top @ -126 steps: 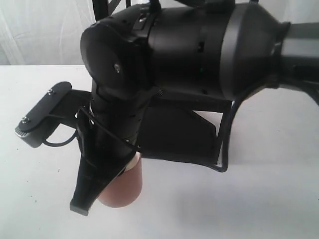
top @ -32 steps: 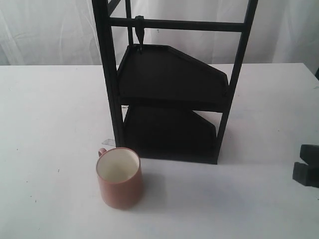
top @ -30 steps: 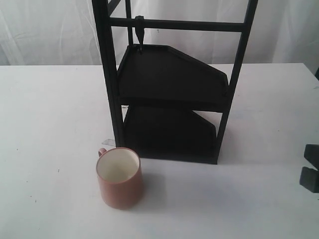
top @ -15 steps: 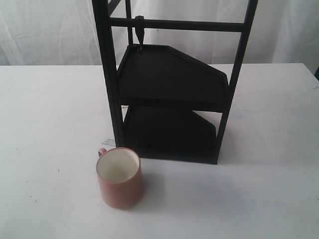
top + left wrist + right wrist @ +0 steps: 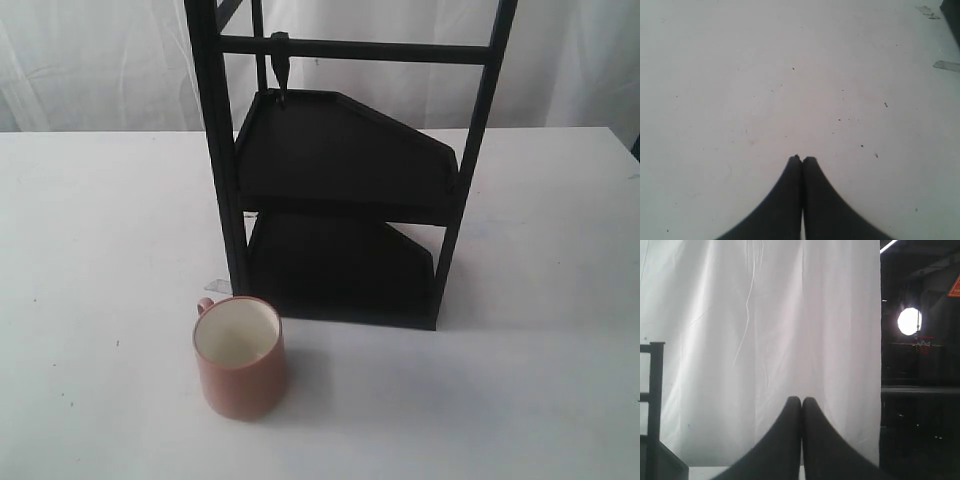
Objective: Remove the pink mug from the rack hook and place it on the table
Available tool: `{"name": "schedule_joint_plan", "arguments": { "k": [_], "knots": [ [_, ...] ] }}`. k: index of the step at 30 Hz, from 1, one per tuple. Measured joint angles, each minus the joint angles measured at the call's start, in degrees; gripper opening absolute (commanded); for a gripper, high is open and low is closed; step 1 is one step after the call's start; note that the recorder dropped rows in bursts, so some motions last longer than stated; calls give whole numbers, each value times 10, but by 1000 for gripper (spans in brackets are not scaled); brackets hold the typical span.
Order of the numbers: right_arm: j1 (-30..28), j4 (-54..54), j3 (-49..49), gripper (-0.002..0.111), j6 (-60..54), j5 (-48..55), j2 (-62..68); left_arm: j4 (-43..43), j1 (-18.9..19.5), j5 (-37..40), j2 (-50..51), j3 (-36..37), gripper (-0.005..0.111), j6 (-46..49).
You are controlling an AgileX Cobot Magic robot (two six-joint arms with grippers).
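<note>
The pink mug stands upright on the white table, just in front of the rack's left post, its cream inside showing and its thin handle toward the back left. The rack hook hangs bare from the black rack's top crossbar. Neither arm shows in the exterior view. My left gripper is shut with nothing in it, over bare speckled tabletop. My right gripper is shut on nothing too, facing the white curtain.
The tall black rack with two dark angled shelves stands mid-table behind the mug. A white curtain closes the back, with a dark room beyond its edge. A rack post shows in the right wrist view.
The right arm let go of the mug and pulled back: earlier its dark end still showed at the exterior view's right edge, and now it has left the view. The mug has not moved.
</note>
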Motion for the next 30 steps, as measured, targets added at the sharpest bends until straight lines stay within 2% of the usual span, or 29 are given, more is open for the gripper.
{"name": "schedule_joint_plan", "arguments": {
  "k": [5, 9, 12, 18, 30],
  "knots": [
    [0, -129, 46, 0, 115, -3, 0, 0, 0, 0, 0, 0, 0, 0],
    [0, -162, 114, 0, 177, -4, 0, 0, 0, 0, 0, 0, 0, 0],
    [0, -167, 161, 0, 189, 18, 0, 0, 0, 0, 0, 0, 0, 0],
    [0, -173, 171, 0, 187, 140, 0, 0, 0, 0, 0, 0, 0, 0],
    [0, -175, 171, 0, 174, 148, 0, 0, 0, 0, 0, 0, 0, 0]
  ]
}}
